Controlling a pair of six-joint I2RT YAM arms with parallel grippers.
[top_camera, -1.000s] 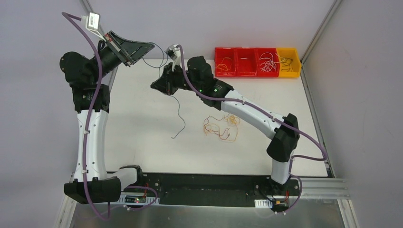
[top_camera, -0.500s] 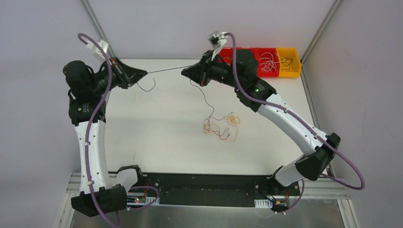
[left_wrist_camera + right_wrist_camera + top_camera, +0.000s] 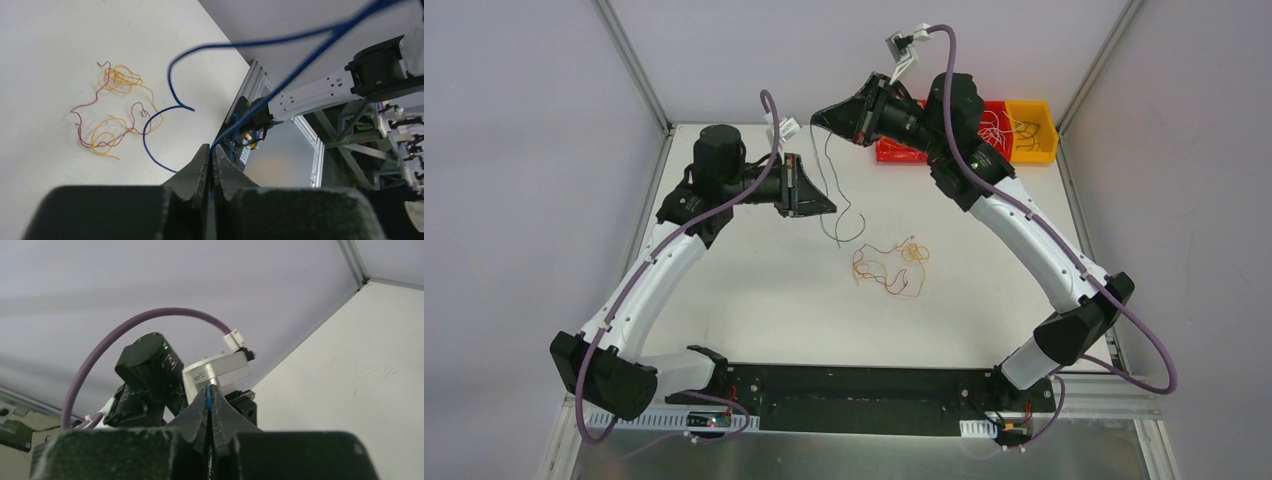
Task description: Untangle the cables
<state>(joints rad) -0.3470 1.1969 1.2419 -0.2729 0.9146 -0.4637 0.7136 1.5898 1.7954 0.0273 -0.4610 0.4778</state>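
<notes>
While both jaws clamp one blue cable (image 3: 170,75), one clump (image 3: 890,267) rests.

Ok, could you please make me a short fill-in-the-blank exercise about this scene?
1. The left gripper and right gripper are both ___ on the blue wire.
2. The clump is touched by ___ gripper.
3. The rightmost bin is ___.
Missing: shut, neither, yellow.

White tabletop (image 3: 754,300); plain lilac-grey walls (image 3: 514,150); aluminium corner posts (image 3: 631,60); even light
</notes>
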